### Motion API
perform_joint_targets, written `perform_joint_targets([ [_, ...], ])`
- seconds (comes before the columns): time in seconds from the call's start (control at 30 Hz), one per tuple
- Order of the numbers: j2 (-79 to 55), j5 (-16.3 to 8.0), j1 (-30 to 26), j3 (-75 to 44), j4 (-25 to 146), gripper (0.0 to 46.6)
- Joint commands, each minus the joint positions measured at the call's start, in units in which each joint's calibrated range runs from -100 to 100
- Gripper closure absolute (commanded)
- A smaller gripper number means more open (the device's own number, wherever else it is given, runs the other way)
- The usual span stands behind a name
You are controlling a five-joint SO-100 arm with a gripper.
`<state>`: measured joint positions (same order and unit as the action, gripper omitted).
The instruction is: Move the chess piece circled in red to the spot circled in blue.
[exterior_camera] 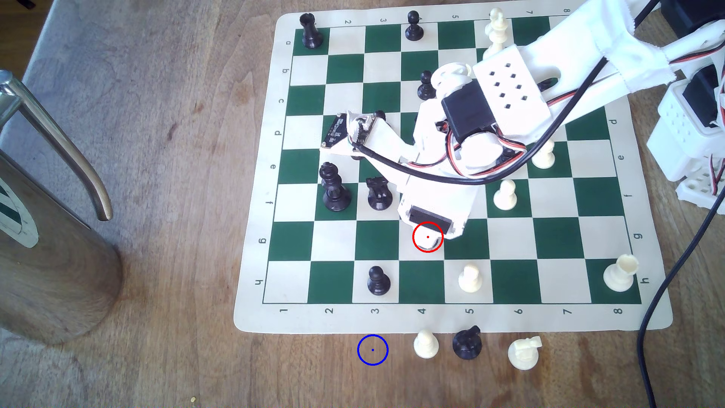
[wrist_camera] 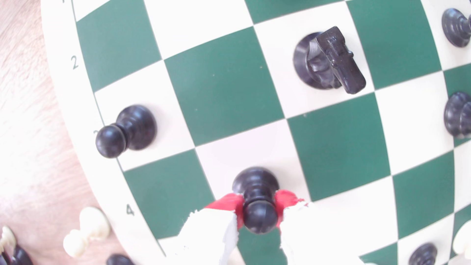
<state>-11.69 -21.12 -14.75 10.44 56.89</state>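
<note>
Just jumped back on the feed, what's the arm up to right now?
The gripper sits low over the chessboard, its red-padded fingers on either side of the black pawn marked by the red circle. The pads look to be against the pawn's neck, and its base appears to be on its white square, so it is not lifted yet. The blue-circled spot on the wooden table is bare.

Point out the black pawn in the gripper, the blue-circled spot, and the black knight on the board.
black pawn (wrist_camera: pixel 259 215): wrist view, on its ball head between the red pads.
blue-circled spot (exterior_camera: pixel 372 349): exterior view, on the bare wood at the circle's centre.
black knight (wrist_camera: pixel 331 58): wrist view, on its horse head.
</note>
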Motion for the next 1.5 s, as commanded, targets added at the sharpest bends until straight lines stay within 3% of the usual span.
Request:
perform_joint_targets([
  [0.0,1.67,0.15,0.47,-4.18,-0.55,45.2],
  [0.33,9.82,1.86,1.18,-7.9,3.22,46.4],
  [0.53,14.66,2.59,-2.26,-10.8,3.8,46.4],
  [0.67,10.16,4.0,-5.55,-19.05,3.8,46.4],
  [0.87,0.4,4.2,-8.91,-30.75,3.63,46.4],
  [1.17,-7.16,3.66,-12.12,-32.74,-2.27,46.4],
  [1.47,-12.84,3.66,-11.49,-33.56,-3.82,46.4],
])
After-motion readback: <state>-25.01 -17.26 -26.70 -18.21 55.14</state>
